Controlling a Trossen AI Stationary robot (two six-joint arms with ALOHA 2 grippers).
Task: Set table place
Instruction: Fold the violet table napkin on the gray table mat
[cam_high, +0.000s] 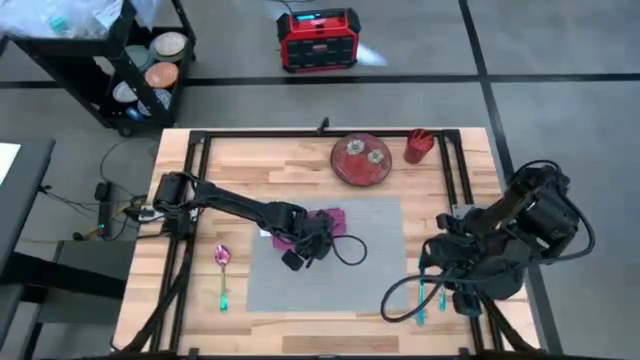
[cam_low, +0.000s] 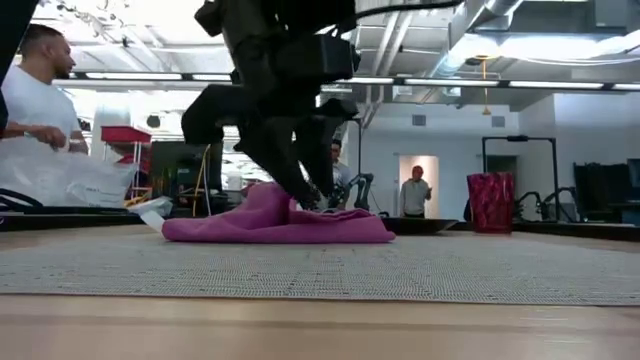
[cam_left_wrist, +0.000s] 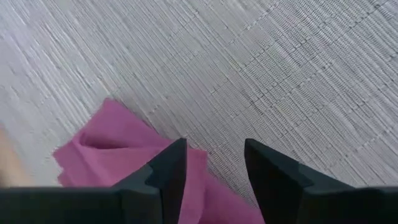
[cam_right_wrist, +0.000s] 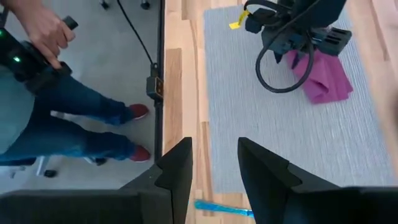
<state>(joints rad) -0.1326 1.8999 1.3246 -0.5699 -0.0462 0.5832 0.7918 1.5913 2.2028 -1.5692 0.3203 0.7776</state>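
Observation:
The grey placemat (cam_high: 340, 270) lies flat in the middle of the wooden table (cam_high: 200, 310). A crumpled magenta napkin (cam_high: 325, 222) rests on the mat's far part. My left gripper (cam_left_wrist: 214, 162) stands open right at the napkin (cam_left_wrist: 118, 143), one finger over the cloth and the other over bare mat. In the low view its fingertips (cam_low: 318, 203) reach down to the top of the napkin (cam_low: 270, 225). My right gripper (cam_right_wrist: 214, 162) waits open above the table's right side (cam_high: 432, 262), with nothing between its fingers. My left gripper comes at the napkin from above, slanting down. One open finger (cam_left_wrist: 171, 171) lies over the napkin's edge (cam_left_wrist: 196, 165). I cannot tell whether it touches the cloth. The napkin lies bunched on the mat.
A red plate (cam_high: 361, 158) and a red cup (cam_high: 418, 147) stand at the far edge. A pink-bowled spoon (cam_high: 222, 275) lies left of the mat, and teal utensils (cam_high: 432, 295) lie to its right. A person (cam_right_wrist: 56, 106) stands beside the table.

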